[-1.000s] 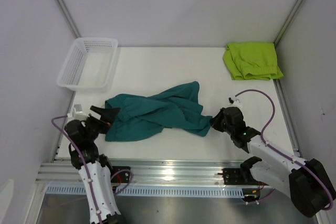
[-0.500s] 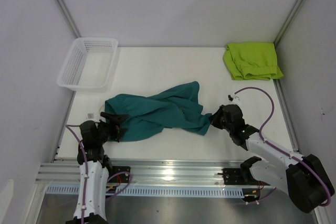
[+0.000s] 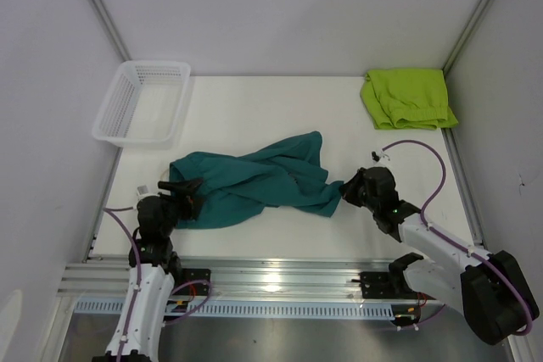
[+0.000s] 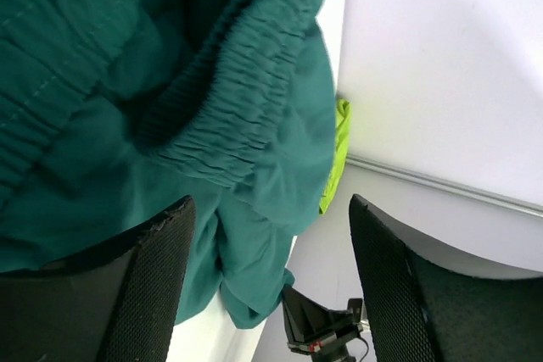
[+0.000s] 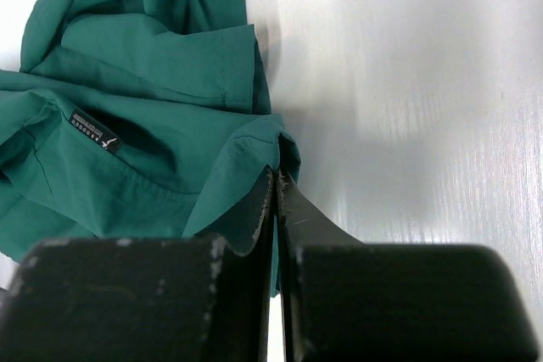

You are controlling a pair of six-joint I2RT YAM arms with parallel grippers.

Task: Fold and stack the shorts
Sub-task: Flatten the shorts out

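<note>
White table [image 3: 254, 108], bare walls round it. The teal shorts [image 3: 254, 184] lie bunched between the grippers. The right gripper [image 3: 346, 194] is clamped on a leg hem [image 5: 254, 154], anchoring that end I reckon so the cloth can get pulled flat. The left gripper [image 3: 185, 192] has jaws apart, waistband [image 4: 237, 116] just ahead of them. The green shorts [image 3: 407, 97] sit folded well beyond the right gripper, basket [image 3: 110, 116] beyond the left one, open table between for spreading
</note>
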